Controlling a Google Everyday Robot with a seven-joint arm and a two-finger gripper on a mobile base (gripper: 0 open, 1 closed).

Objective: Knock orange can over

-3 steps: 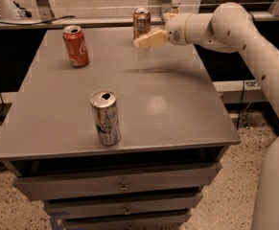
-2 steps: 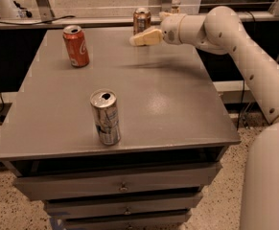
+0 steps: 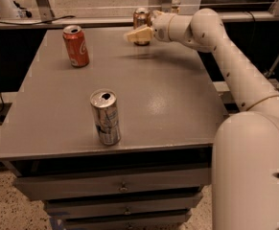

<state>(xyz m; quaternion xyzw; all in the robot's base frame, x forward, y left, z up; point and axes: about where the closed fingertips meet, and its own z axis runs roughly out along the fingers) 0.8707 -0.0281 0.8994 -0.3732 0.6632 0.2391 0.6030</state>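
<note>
The orange can (image 3: 140, 19) stands upright at the far edge of the grey table (image 3: 168, 99), copper-coloured with a silver top. My gripper (image 3: 135, 34) is at the end of the white arm reaching in from the right. Its pale fingers (image 3: 140, 33) lie right in front of the can's lower half and hide part of it. I cannot tell whether they touch the can.
A red cola can (image 3: 76, 46) stands upright at the far left of the table. A taller silver-and-blue can (image 3: 105, 117) stands near the front edge. Drawers (image 3: 120, 187) sit under the tabletop. My white arm and body fill the right side.
My gripper has moved left along the table's far edge, further across the front of the orange can. The cans have not moved.
</note>
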